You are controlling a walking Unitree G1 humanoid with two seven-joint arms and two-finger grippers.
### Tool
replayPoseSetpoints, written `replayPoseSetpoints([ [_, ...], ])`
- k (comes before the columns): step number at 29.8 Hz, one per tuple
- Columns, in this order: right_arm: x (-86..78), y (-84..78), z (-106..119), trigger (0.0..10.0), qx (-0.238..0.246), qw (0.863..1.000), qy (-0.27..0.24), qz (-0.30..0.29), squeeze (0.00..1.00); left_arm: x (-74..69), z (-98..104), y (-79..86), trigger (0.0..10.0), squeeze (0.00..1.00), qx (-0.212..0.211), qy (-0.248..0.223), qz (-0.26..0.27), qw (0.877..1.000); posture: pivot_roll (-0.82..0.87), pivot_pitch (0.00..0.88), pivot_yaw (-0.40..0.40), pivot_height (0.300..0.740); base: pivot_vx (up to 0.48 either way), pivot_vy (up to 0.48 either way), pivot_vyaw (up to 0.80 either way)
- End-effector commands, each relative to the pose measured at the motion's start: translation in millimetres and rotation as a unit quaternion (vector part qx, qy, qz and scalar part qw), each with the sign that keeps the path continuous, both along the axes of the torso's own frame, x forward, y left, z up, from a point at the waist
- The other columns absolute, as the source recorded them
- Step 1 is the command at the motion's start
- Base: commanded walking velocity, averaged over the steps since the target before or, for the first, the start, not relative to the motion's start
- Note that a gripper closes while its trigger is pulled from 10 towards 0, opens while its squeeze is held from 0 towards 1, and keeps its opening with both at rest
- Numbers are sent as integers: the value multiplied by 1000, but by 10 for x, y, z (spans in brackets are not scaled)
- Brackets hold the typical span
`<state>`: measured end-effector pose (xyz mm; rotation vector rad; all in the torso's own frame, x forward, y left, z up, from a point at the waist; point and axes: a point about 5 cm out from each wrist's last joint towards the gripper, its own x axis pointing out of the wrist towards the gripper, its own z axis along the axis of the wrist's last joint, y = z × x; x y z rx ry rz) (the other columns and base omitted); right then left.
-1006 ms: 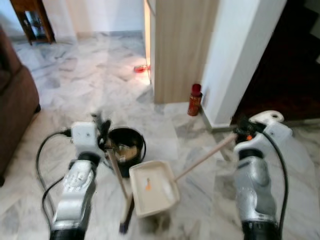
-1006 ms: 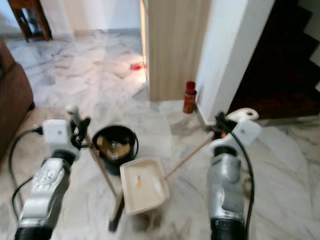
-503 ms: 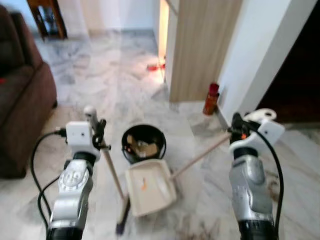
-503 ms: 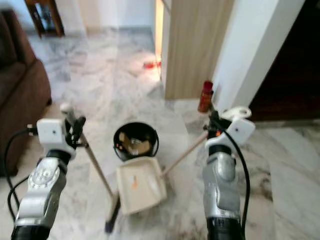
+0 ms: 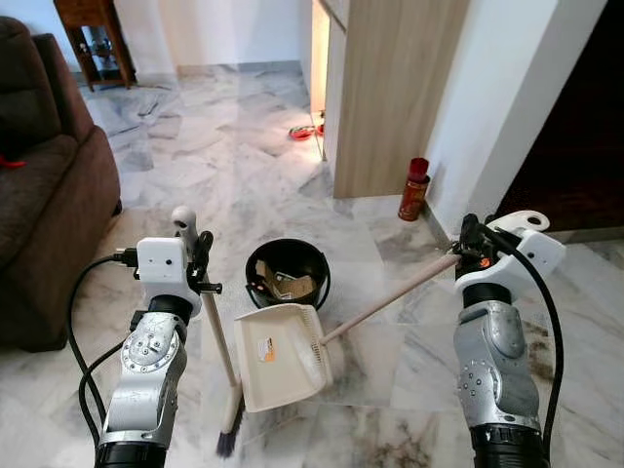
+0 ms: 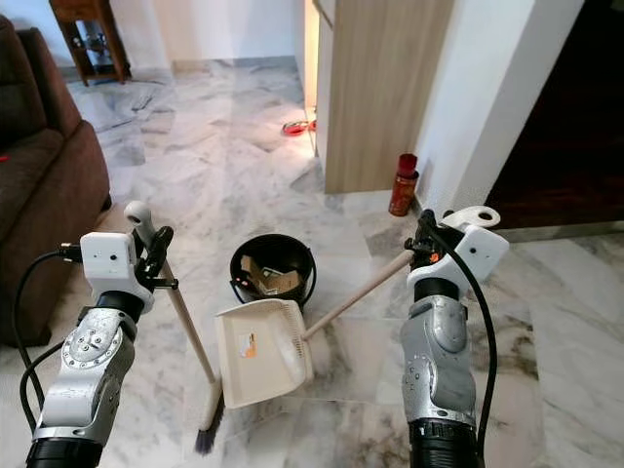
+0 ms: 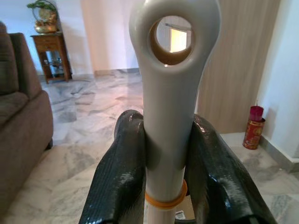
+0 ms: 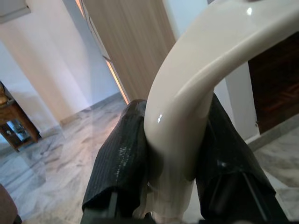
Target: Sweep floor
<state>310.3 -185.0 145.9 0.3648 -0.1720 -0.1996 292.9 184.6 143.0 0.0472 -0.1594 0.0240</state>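
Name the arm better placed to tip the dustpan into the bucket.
Right. The right gripper is shut on the dustpan handle, and the pan sits beside the black bucket. The left gripper holds the broom.

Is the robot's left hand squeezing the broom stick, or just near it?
Touching. In the left wrist view, the left gripper has both black fingers pressed against the sides of the broom handle, with no gap.

Grey-veined marble floor (image 5: 224, 166); brown sofa (image 5: 44, 224) on the left; wooden side table (image 5: 93, 39) beyond; pale wood panel (image 5: 390, 88); white wall (image 5: 507, 107).
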Motion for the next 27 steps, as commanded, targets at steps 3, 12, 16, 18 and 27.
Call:
replayPoseSetpoints([
  [3, 39, 36, 274, 10000, 12, 998, -56, 1, 0, -53, 74, 118, 10000, 0, 25, -20, 37, 999, 30, 0, 27, 740, 0, 0, 0],
  [12, 79, 4, 427, 10000, 14, 997, -80, -19, 0, -128, 39, 261, 10000, 0, 79, -12, 88, 993, 39, 0, 20, 740, 0, 0, 0],
  [16, 91, 38, 545, 10000, 11, 994, -105, -13, 0, -106, 56, 247, 10000, 0, 74, -16, 91, 993, 40, 0, 17, 740, 0, 0, 0],
  [18, 84, 67, 605, 10000, 11, 993, -121, -6, 0, -100, 40, 238, 10000, 0, 66, -10, 88, 994, 39, 0, 16, 740, 0, 0, 0],
  [27, 100, 62, 600, 10000, 13, 993, -117, -9, 0, -71, -1, 189, 10000, 0, 64, 6, 80, 995, 53, 0, 13, 740, 0, 0, 0],
])
